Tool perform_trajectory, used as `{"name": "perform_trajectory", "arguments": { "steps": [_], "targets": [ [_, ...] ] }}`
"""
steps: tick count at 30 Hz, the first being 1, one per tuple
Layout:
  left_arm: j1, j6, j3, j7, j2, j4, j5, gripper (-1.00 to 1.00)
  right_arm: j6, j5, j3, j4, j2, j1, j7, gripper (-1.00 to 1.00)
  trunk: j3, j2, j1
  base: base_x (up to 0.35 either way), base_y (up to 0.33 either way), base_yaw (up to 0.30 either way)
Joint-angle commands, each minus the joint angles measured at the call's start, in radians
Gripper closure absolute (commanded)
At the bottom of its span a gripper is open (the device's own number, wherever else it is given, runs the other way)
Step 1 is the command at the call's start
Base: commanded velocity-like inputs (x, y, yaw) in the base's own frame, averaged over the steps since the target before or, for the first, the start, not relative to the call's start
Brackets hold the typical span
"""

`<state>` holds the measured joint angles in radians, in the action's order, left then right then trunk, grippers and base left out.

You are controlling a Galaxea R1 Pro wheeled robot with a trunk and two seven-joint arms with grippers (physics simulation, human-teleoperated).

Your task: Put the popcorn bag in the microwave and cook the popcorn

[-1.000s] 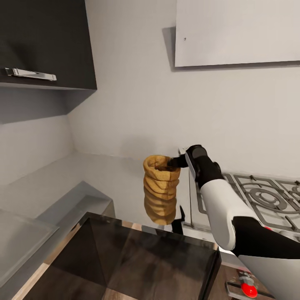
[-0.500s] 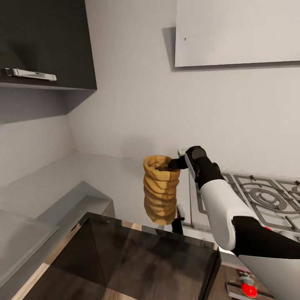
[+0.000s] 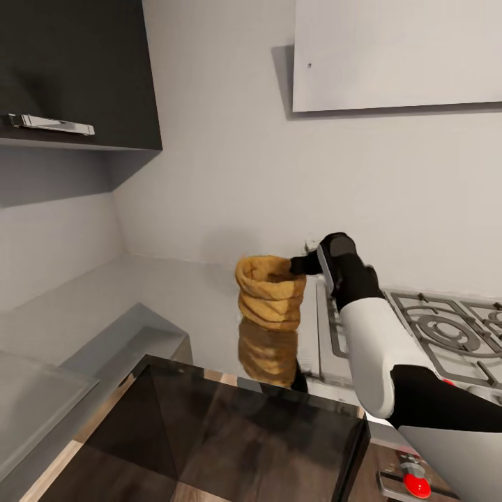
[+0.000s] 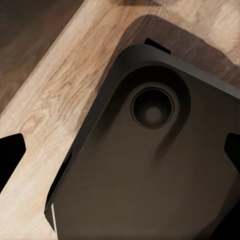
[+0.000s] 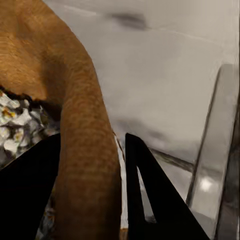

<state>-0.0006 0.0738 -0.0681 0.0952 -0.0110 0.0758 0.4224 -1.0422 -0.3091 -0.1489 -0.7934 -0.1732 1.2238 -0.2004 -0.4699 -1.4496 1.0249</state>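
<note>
Countertop [image 3: 174, 293]; popcorn bag [image 3: 270, 293] in right gripper [image 3: 301, 265]

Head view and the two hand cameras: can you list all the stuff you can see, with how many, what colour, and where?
popcorn bag: one, tan-brown, lifted above the countertop, rim pinched by the right end effector; white popcorn shows inside in the right wrist view.
countertop: one, grey, along the wall below the bag.
stove: one, steel with dark grates, right of the bag.
upper cabinet: one, dark, upper left, silver handle.
hood: one, white, upper right.
glass door: one, dark, open, in the foreground.
wood floor: pale, below the left end effector.
right end effector: black, shut on the bag's rim.
left end effector: black fingertips at the left wrist view's edges.
</note>
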Motion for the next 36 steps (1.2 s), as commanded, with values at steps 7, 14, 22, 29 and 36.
{"name": "perform_trajectory", "arguments": {
  "steps": [7, 14, 22, 29, 36],
  "targets": [
    [-0.001, 0.001, -0.007, 0.001, 0.000, 0.001, -0.004, -1.00, -0.005, -0.007, -0.006, -0.317, -0.001, 0.000, -0.010, 1.00, -0.001, 0.000, 0.000, 0.000, 0.000, 0.000],
    [0.000, 0.001, -0.004, 0.001, 0.000, 0.001, -0.005, -1.00, -0.005, -0.007, -0.005, -0.323, -0.001, 0.000, -0.010, 1.00, -0.001, 0.000, 0.000, 0.000, 0.000, 0.000],
    [-0.001, 0.001, -0.004, 0.001, 0.000, 0.001, -0.006, -1.00, -0.005, -0.005, -0.006, -0.322, -0.001, 0.000, -0.013, 1.00, -0.001, 0.000, 0.000, 0.000, 0.000, 0.000],
    [0.000, 0.003, -0.005, 0.001, 0.005, 0.004, -0.008, -1.00, -0.005, -0.005, -0.006, -0.316, -0.001, 0.000, -0.013, 1.00, -0.001, 0.000, 0.000, -0.229, 0.000, 0.000],
    [0.000, 0.002, -0.007, 0.003, 0.006, 0.004, -0.009, -1.00, -0.005, -0.004, -0.112, -0.296, -0.001, 0.000, -0.016, 1.00, -0.001, 0.000, 0.000, -0.343, 0.000, 0.000]
  ]
}}
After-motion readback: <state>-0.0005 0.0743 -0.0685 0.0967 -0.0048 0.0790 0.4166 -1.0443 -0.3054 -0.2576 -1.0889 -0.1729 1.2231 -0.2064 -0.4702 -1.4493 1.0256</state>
